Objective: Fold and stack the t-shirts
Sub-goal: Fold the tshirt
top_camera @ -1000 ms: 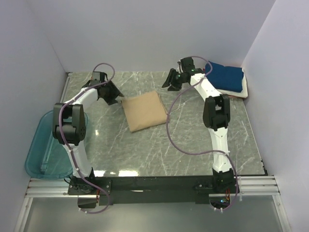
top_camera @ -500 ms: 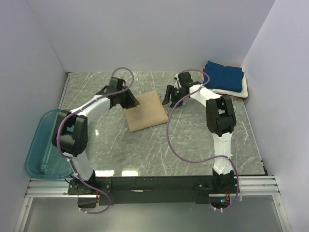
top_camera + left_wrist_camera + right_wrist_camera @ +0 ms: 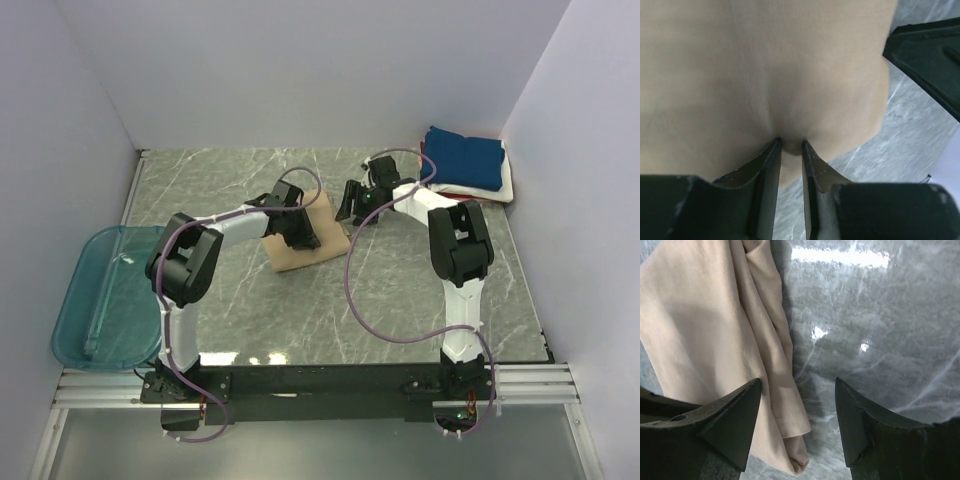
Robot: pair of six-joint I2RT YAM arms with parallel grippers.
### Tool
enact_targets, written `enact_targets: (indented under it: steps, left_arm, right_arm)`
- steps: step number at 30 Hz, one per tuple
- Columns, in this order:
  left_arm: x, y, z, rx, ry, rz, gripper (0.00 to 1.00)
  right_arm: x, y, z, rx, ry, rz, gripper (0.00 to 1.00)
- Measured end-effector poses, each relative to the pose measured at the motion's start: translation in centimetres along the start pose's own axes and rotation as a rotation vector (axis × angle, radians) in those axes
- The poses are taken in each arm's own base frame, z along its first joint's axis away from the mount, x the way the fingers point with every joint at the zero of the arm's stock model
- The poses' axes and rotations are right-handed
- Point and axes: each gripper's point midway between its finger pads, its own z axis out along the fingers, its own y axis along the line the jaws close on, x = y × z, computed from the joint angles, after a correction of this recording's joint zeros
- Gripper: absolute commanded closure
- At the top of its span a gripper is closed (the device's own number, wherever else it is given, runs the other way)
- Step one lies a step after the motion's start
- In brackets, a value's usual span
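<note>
- Cloth of the tan t-shirt (image 3: 765,65) is bunching between the nearly closed fingers of the left tool (image 3: 791,145), which is pinching a fold.
- Spread wide, the right tool (image 3: 797,385) is hanging at the tan t-shirt's right edge, one finger over cloth, one over bare surface (image 3: 880,315).
- Well right of the tan t-shirt, the navy t-shirt (image 3: 465,158) is lying folded.
</note>
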Motion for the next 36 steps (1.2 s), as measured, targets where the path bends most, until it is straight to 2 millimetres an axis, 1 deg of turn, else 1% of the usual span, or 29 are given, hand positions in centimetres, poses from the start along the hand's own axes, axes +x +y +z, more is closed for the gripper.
enact_targets:
  steps: [3, 8, 11, 15, 18, 23, 26, 29, 31, 33, 36]
  left_arm:
    - [0.3, 0.0, 0.5, -0.008, 0.007, 0.004, 0.72]
    - [0.3, 0.0, 0.6, -0.01, 0.008, 0.005, 0.72]
    - [0.3, 0.0, 0.5, -0.012, 0.009, 0.004, 0.73]
    - [0.3, 0.1, 0.5, -0.014, 0.01, 0.004, 0.73]
    - [0.3, 0.1, 0.5, -0.014, 0.01, 0.004, 0.73]
    - [0.3, 0.1, 0.5, -0.016, 0.009, 0.004, 0.73]
    - [0.4, 0.2, 0.5, -0.019, 0.011, 0.004, 0.73]
    - [0.4, 0.3, 0.5, -0.022, 0.012, 0.007, 0.73]
    - [0.4, 0.3, 0.5, -0.024, 0.011, 0.007, 0.73]
    - [0.4, 0.3, 0.5, -0.025, 0.011, 0.007, 0.74]
    - [0.4, 0.4, 0.5, -0.026, 0.012, 0.008, 0.74]
  right_arm:
    - [0.0, 0.0, -0.1, 0.0, -0.008, -0.002, 0.32]
    - [0.2, 0.2, -0.1, 0.009, -0.015, -0.019, 0.32]
    - [0.6, 0.9, -0.1, -0.004, -0.017, -0.035, 0.32]
    - [1.1, 1.8, -0.7, -0.031, -0.024, -0.048, 0.32]
    - [0.7, 2.6, -1.1, -0.035, -0.038, -0.069, 0.32]
    - [-0.3, 3.2, -1.4, -0.007, -0.055, -0.101, 0.32]
    - [-0.6, 3.1, -1.2, 0.013, -0.052, -0.111, 0.32]
    - [-0.6, 2.8, -0.3, 0.032, -0.031, -0.123, 0.32]
    - [-0.4, 2.3, 0.7, 0.052, -0.011, -0.129, 0.32]
    - [0.3, 2.0, 1.4, 0.069, 0.014, -0.134, 0.33]
    - [0.6, 2.6, 1.7, 0.067, 0.021, -0.154, 0.37]
